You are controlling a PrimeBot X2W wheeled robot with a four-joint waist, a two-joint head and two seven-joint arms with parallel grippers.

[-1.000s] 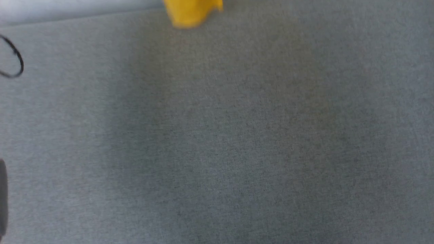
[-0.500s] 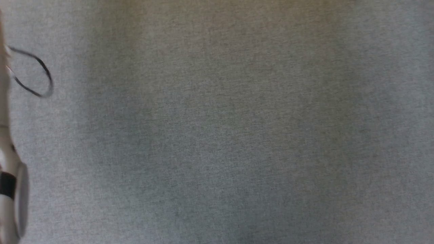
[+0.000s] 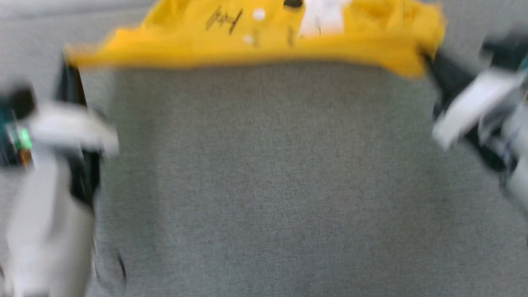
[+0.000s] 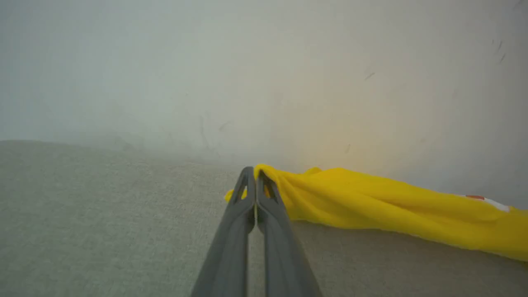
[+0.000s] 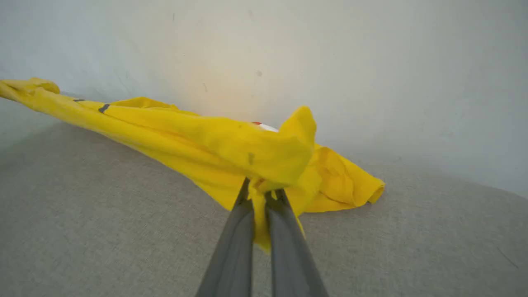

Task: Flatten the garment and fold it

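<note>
The garment [image 3: 264, 41] is a bright yellow shirt with black marks and white patches, stretched in a wide band across the top of the blurred head view. My left gripper [image 3: 68, 68] holds its left corner and my right gripper [image 3: 429, 66] its right corner. In the left wrist view the left gripper [image 4: 255, 175] is shut on a yellow edge of the garment [image 4: 371, 202], which trails off to the right. In the right wrist view the right gripper [image 5: 259, 192] is shut on a bunched fold of the garment [image 5: 185, 140], and the rest sags away to the left.
A grey woven surface [image 3: 264, 185] lies under everything and spreads wide in front of the garment. A pale wall [image 4: 206, 62] rises just behind the garment's far edge, and it is the same wall [image 5: 392, 62] in the right wrist view.
The head camera has swung. Earlier it showed mostly grey surface, a cable loop and at first a small yellow scrap at the top; now the stretched garment and both arms are in view.
</note>
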